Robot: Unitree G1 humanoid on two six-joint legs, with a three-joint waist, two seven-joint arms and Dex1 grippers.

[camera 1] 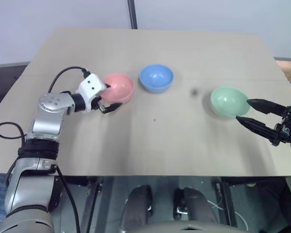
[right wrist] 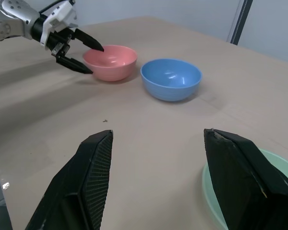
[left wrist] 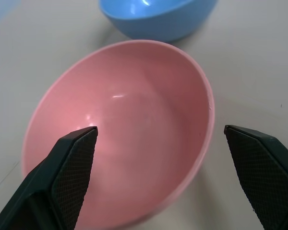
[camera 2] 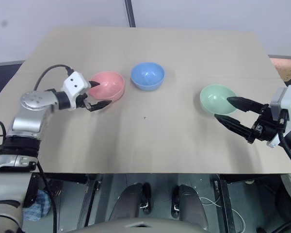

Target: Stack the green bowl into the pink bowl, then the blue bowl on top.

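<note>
We stand at the near edge of a pale tan table (camera 1: 155,145), its top bare apart from three bowls and a small dark speck or two; under that near edge we see dark floor and some cables. Past the far edge rises a light grey wall with a dark vertical post (camera 1: 132,13).

Nearest on our right, the right gripper (camera 2: 229,109) reaches in roughly level toward the left, its two black fingers spread wide at the near rim of the green bowl (camera 2: 217,98); we cannot tell whether a tip touches it. A little farther, on our left, the left arm bends in from the table's side and its left gripper (camera 1: 107,99) tilts slightly down, fingers spread, one tip over the pink bowl (camera 1: 119,87) and the other outside its near wall, gripping nothing. The blue bowl (camera 1: 156,77) sits just beside the pink one, slightly farther back, well apart from the green bowl.
</note>
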